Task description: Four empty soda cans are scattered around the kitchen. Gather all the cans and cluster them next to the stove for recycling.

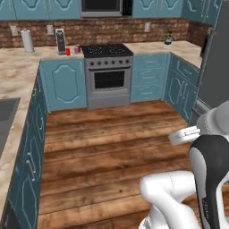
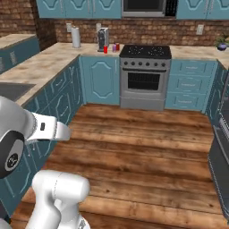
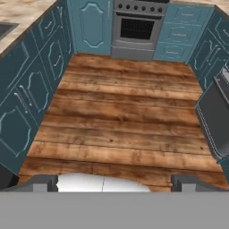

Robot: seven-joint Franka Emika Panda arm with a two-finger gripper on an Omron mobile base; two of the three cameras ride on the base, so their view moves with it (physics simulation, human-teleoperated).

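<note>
Currently, three soda cans are stood upright, long axes vertical: a red can (image 1: pixel 68 52) and two other cans (image 1: pixel 77 48) on the counter (image 1: pixel 18 67) beside the stove's (image 1: pixel 107 74) left edge. The gripper (image 3: pixel 114 182) is held spread wide, empty, above the wooden floor (image 3: pixel 120 120).

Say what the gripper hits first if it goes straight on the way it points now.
Probably the wood floor. The open gripper holds nothing and looks forward and down across the kitchen; the hand view centres on bare planks, short of the stove. Nothing stands between, though depth is hard to judge.
</note>
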